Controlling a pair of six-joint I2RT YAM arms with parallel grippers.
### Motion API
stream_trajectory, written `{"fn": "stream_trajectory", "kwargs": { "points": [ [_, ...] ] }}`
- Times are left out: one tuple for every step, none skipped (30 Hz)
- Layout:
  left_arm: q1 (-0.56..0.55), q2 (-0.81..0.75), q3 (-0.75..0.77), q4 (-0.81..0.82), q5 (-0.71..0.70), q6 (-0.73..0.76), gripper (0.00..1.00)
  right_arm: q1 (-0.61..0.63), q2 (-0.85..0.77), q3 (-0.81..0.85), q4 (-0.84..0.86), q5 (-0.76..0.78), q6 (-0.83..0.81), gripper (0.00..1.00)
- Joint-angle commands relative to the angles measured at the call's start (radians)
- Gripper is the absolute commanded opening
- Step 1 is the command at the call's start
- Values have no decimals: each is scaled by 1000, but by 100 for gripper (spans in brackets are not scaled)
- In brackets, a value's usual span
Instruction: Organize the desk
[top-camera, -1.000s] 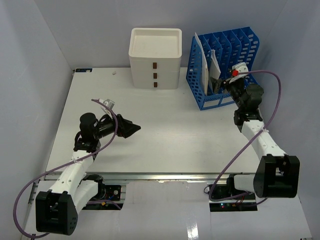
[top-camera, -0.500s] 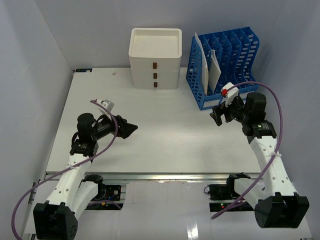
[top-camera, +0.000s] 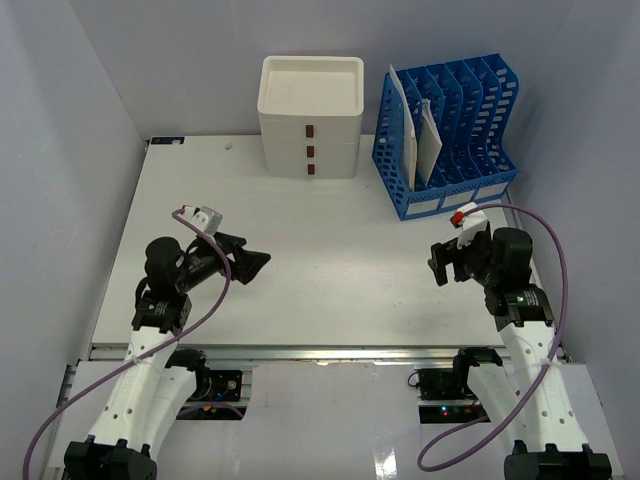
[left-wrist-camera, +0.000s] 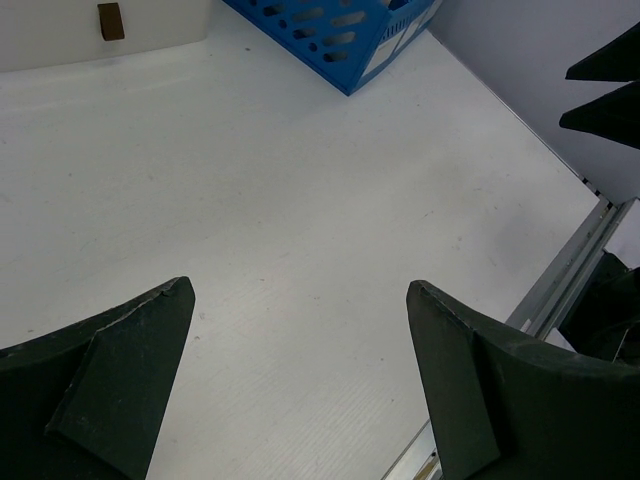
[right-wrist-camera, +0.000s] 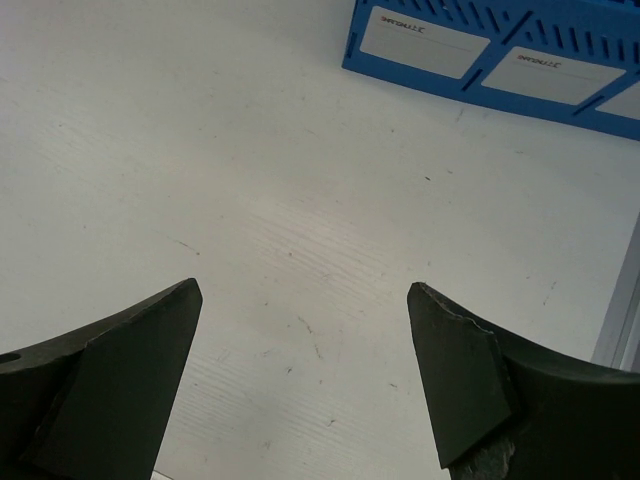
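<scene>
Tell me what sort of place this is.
Probably a lab mock-up of an office: a white desk boxed in by plain walls, with a drawer box and a blue file rack holding papers at the back.

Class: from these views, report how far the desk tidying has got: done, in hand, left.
Done: papers stand in the blue file rack; the desk looks almost bare. In hand: nothing; left gripper and right gripper open, empty. Left: possibly one tiny far speck.

Bright, even light is flooding the white surface (top-camera: 340, 250). Soft, faint shadows are lying beside the left tool (top-camera: 262, 259) and right tool (top-camera: 437, 262). Wrist views are looking crisp.
</scene>
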Motion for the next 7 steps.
{"fn": "stream_trajectory", "kwargs": {
  "points": [
    [-10, -15, -1, -18, -20, 13, 98, 0, -35, -9, 59, 75, 36, 90],
    [-10, -12, 0, -19, -20, 14, 98, 0, -41, -12, 60, 76, 37, 90],
    [-11, -10, 0, -20, -20, 15, 98, 0, -45, -15, 62, 78, 36, 90],
    [-11, -8, -1, -21, -20, 15, 98, 0, -50, -19, 63, 81, 35, 90],
    [-12, -6, 0, -22, -20, 15, 98, 0, -56, -24, 69, 88, 29, 90],
    [-12, -5, 2, -22, -20, 16, 98, 0, -62, -30, 75, 96, 22, 90],
    [-12, -5, 1, -23, -21, 17, 98, 0, -67, -32, 82, 104, 19, 90]
  ]
}}
